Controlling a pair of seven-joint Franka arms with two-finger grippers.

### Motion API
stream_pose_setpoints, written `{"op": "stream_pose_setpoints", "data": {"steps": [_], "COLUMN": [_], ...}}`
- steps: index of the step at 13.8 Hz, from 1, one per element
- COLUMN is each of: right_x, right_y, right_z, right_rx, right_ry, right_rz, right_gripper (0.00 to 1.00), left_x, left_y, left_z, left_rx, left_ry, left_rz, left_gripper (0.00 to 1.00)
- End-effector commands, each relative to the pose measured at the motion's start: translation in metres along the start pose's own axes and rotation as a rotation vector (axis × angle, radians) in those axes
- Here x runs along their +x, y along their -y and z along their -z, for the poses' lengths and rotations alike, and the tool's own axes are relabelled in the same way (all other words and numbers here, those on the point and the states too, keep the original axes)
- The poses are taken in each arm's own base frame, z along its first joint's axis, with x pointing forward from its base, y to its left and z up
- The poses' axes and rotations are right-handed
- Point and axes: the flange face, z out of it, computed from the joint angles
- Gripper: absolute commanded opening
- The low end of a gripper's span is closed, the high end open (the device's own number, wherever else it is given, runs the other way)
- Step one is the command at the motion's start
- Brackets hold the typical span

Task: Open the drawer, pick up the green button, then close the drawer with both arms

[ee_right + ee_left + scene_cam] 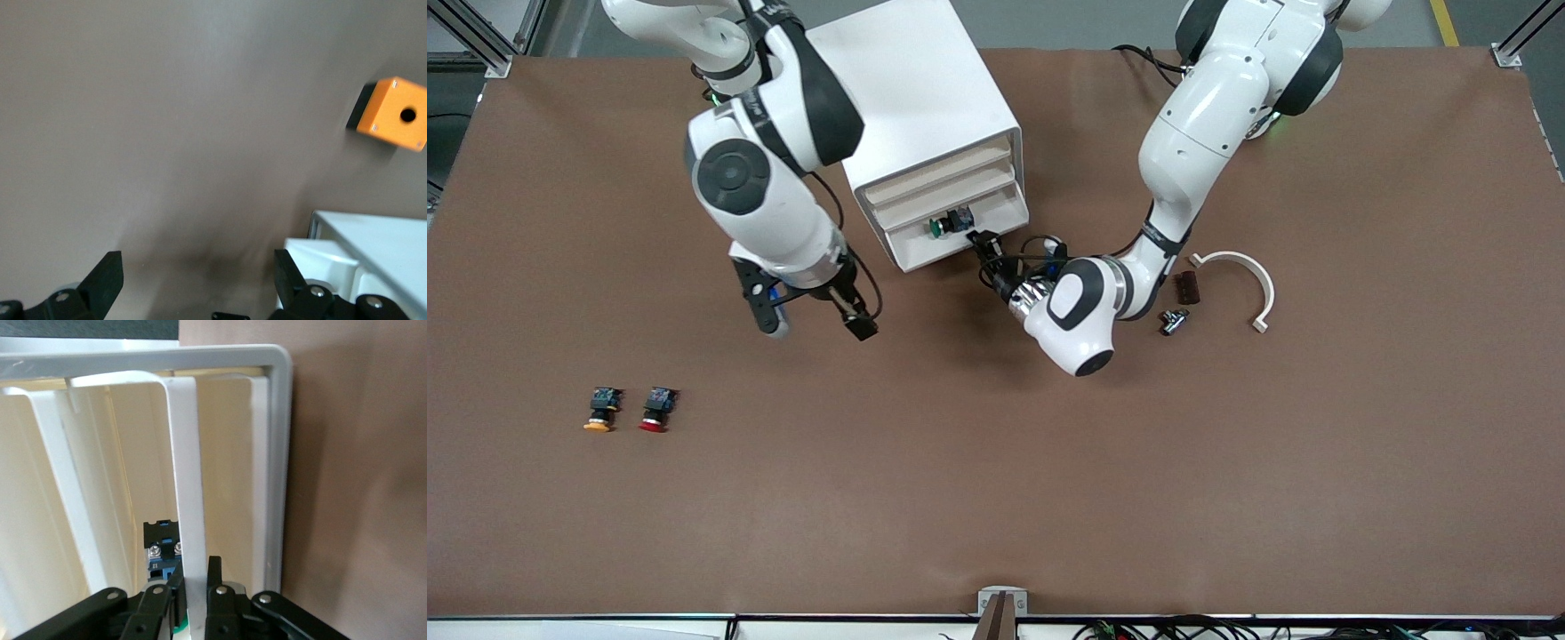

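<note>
The white cabinet (916, 107) stands at the back of the table, and its lowest drawer (996, 216) is pulled out a little. The green-capped button (949, 223) lies in that drawer. My left gripper (985, 252) is at the drawer's front, shut on its front wall. In the left wrist view the black jaws (197, 587) pinch that white wall (189, 473), with the button's black and blue rear (162, 550) just past them. My right gripper (815, 322) hangs open and empty over the table beside the cabinet, toward the right arm's end; it is also seen in the right wrist view (197, 280).
An orange-capped button (599, 411) and a red-capped one (656, 411) lie nearer the camera at the right arm's end. A white curved bracket (1245, 276), a small brown part (1187, 287) and a small metal part (1174, 320) lie beside the left arm. An orange box (393, 113) appears in the right wrist view.
</note>
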Motion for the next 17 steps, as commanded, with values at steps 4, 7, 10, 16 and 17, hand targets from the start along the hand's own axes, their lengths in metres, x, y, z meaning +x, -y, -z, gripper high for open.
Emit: {"op": "stream_pose_setpoints", "data": {"steps": [4,7,10,16,17], "right_x": [-0.057,-0.088,-0.112,-0.161,-0.164], "right_y": [0.006,0.003,-0.001,-0.014,-0.016], "right_z": [-0.022,-0.039,-0.057,-0.087,-0.093], "right_rx": [0.009,-0.002,-0.018,-0.038,-0.047], "right_ry": [-0.014,-0.020,-0.066,-0.110,-0.116], "right_rz": [-0.059,-0.052,-0.046,0.003,0.012], "right_gripper": [1.00,1.00,1.00,1.00,1.00], "left_x": [-0.005,-0.003,-0.003,0.009,0.014], "left_y": [-0.003,-0.006,-0.005,-0.003,-0.004], "left_z": [0.057,0.063,0.063,0.122,0.138], "left_rx": [-0.068,-0.079,-0.079,-0.147,-0.173], "left_ry": [0.059,0.061,0.061,0.110,0.113], "left_rz": [-0.152,-0.157,-0.165,-0.188,-0.205], "left_gripper": [0.01,0.05,0.46,0.99,0.99]}}
